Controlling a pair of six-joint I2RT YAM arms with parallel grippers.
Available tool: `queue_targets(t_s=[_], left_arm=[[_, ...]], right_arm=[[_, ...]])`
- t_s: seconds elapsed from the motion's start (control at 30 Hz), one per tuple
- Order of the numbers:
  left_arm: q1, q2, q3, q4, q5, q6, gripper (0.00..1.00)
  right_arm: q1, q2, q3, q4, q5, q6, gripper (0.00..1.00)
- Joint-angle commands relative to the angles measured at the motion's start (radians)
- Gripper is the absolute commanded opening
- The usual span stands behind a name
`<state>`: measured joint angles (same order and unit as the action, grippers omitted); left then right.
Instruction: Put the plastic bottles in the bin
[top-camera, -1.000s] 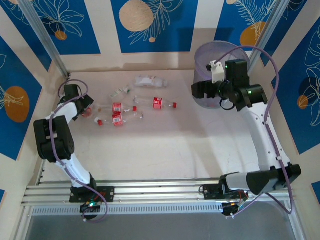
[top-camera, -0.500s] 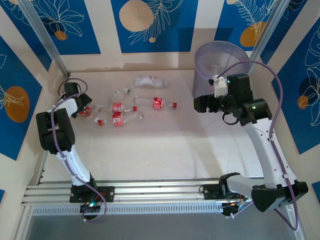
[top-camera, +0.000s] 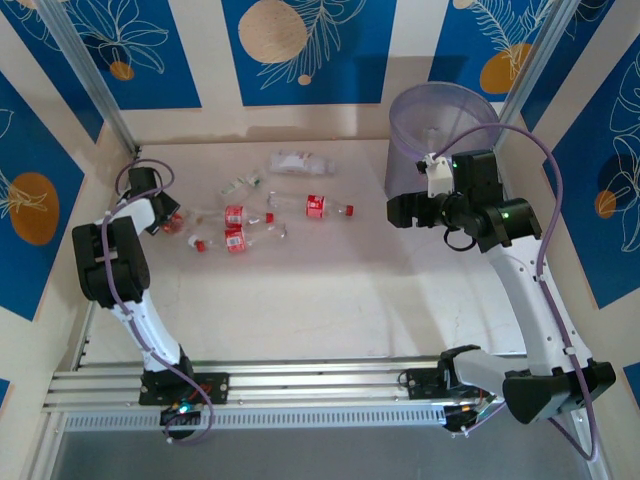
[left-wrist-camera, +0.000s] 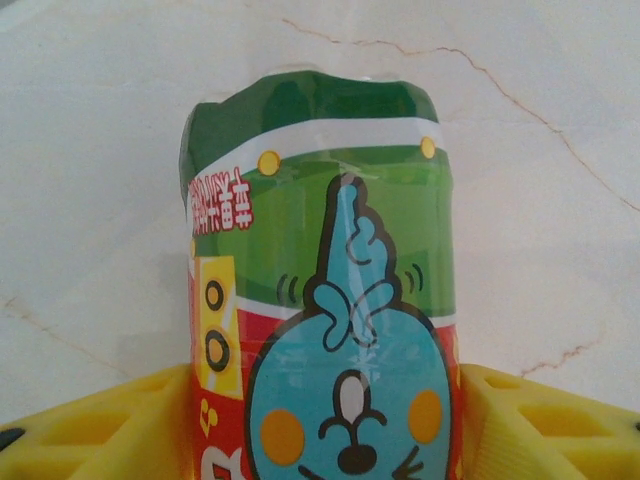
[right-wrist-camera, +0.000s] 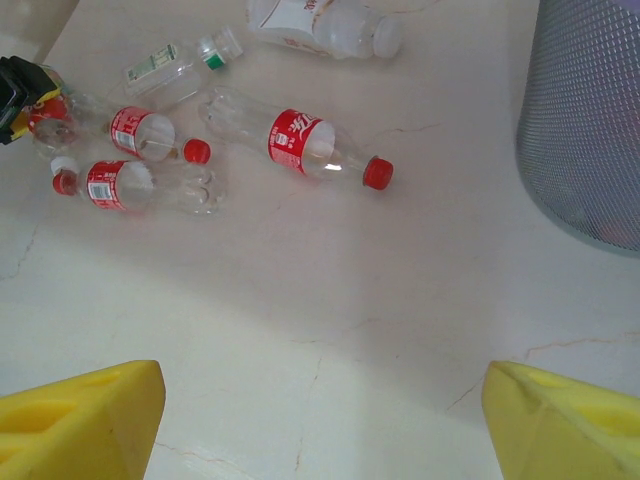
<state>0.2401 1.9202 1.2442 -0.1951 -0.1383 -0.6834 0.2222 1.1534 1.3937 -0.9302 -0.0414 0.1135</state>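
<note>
While the left gripper is apparently clamping the multicoloured bottle at the far-left of the table, the right gripper is hanging open near the bin. Expect a light, thin-walled, crushable body; grip gently at the label band.

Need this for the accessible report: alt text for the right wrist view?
Several clear plastic bottles, most red-labelled, lie scattered on a pale table, with the translucent bin standing at the right edge. The right gripper, yellow fingers in the bottom corners, is wide open and empty.
</note>
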Motion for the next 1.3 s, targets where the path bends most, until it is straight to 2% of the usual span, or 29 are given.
queue_targets(t_s=[0.0,0.2,0.3,0.37,0.5,0.63,0.73,0.93,1.1,1.27], left_arm=[[0.024,-0.077,-0.036,-0.014,0.004,-0.009,0.61],[0.024,-0.266,-0.058,-0.05,0.04,0.013,0.61],[0.018,-0.383,-0.106,-0.039,0.108,-0.001,0.6],[0.003,-0.453,-0.149,-0.011,0.19,-0.036,0.58],[-0.105,-0.586,-0.204,-0.014,0.286,-0.075,0.54],[-0.264,-0.672,-0.286,0.07,0.331,-0.2,0.46],[-0.389,-0.673,-0.322,0.145,0.358,-0.291,0.43],[-0.565,-0.623,-0.363,0.349,0.374,-0.426,0.39],[-0.639,-0.54,-0.345,0.458,0.391,-0.483,0.38],[-0.692,-0.494,-0.341,0.552,0.383,-0.536,0.38]], right_arm=[[-0.001,-0.017,0.025,-0.018,-0.016,0.012,0.83],[0.051,0.029,0.066,0.021,-0.043,0.043,0.82],[0.103,0.07,0.086,0.039,-0.044,0.058,0.82],[0.136,0.099,0.098,0.059,-0.057,0.07,0.82],[0.211,0.174,0.127,0.111,-0.105,0.098,0.82],[0.269,0.258,0.15,0.166,-0.188,0.123,0.82],[0.291,0.311,0.153,0.204,-0.267,0.151,0.81],[0.316,0.367,0.118,0.255,-0.379,0.198,0.81],[0.317,0.384,0.06,0.329,-0.477,0.25,0.81],[0.319,0.422,0.036,0.366,-0.498,0.285,0.81]])
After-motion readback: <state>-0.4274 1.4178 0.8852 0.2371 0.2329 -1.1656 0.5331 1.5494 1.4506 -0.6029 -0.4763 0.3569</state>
